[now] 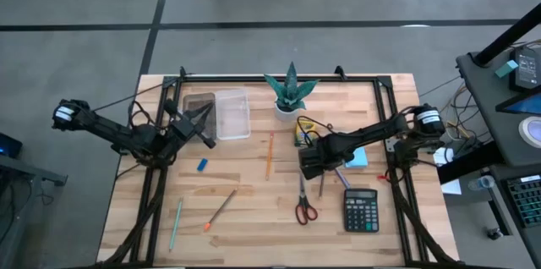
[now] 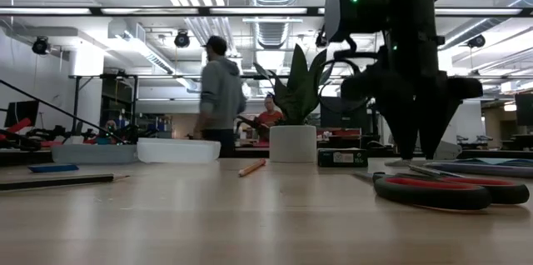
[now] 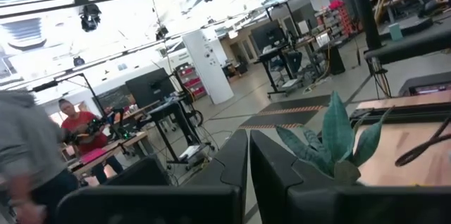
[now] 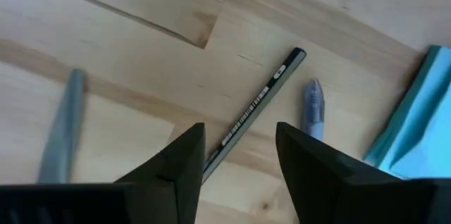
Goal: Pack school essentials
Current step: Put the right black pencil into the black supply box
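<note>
The right claw [image 4: 236,157] hangs over the desk [image 1: 254,218] with its fingers parted and nothing between them, straddling a dark pencil [image 4: 257,108] lying flat on the wood. On the desk this spot sits toward five o'clock of the potted plant [image 1: 290,91], with the blue sticky-note pad [image 4: 423,125] just beside it. The risk is that a thin pencil lying flat may roll or slip out as the fingers close, or that a finger catches the grey pen [image 4: 313,104] nearby. The left claw [image 1: 203,129], shut and empty, waits near the clear box [image 1: 232,112].
</note>
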